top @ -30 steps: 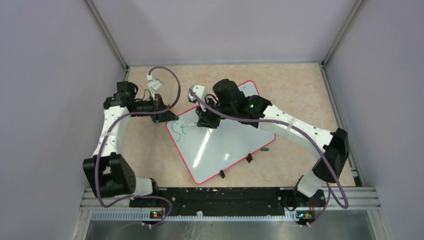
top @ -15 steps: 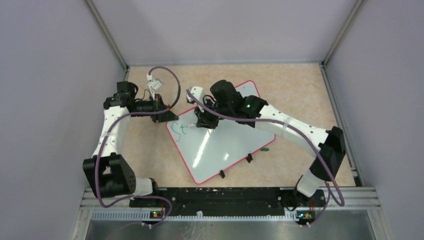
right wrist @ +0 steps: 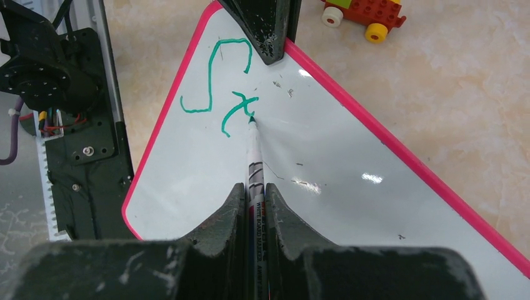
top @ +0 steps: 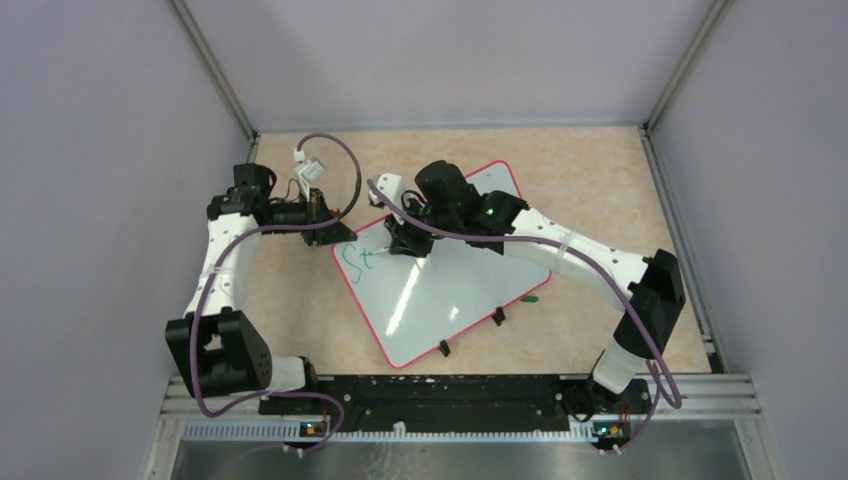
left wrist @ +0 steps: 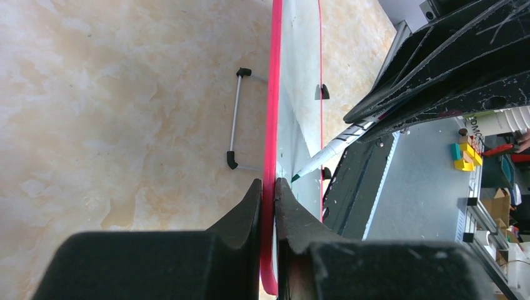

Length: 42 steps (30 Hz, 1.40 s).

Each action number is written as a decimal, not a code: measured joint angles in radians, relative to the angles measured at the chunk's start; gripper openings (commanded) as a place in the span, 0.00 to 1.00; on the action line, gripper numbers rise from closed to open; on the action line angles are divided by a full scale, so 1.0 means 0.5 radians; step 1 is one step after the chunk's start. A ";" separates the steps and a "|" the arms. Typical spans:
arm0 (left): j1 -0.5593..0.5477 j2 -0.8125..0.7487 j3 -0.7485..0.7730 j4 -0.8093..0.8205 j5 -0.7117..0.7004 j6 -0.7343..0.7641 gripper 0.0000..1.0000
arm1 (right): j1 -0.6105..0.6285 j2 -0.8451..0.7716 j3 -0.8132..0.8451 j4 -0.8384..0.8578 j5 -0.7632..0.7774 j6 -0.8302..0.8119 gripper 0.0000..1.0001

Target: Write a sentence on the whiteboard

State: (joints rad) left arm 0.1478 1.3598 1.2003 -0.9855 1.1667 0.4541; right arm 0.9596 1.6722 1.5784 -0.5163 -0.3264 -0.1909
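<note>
light: bright, even, overhead | glare: white streaks on whiteboard (top: 405, 300) | shadows: soft | wrist-view foreground blurred

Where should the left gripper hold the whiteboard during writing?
The whiteboard is a flat panel: take its thin red rim at the left corner, edge-on from the left, one finger on each face, clear of the marker. The left gripper grips there.

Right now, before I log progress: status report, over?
Left gripper shut on whiteboard rim. Right gripper shut on marker, tip at the t. Sentence: only "St" written. Nothing blocking.
</note>
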 measured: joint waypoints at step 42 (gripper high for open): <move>-0.004 -0.002 -0.001 0.019 -0.014 -0.007 0.00 | -0.006 -0.062 -0.117 -0.002 -0.003 -0.016 0.00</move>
State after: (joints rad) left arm 0.1459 1.3590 1.1999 -0.9760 1.1595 0.4507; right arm 0.9565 1.6413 1.5200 -0.5171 -0.3279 -0.1989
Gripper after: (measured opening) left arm 0.122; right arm 0.103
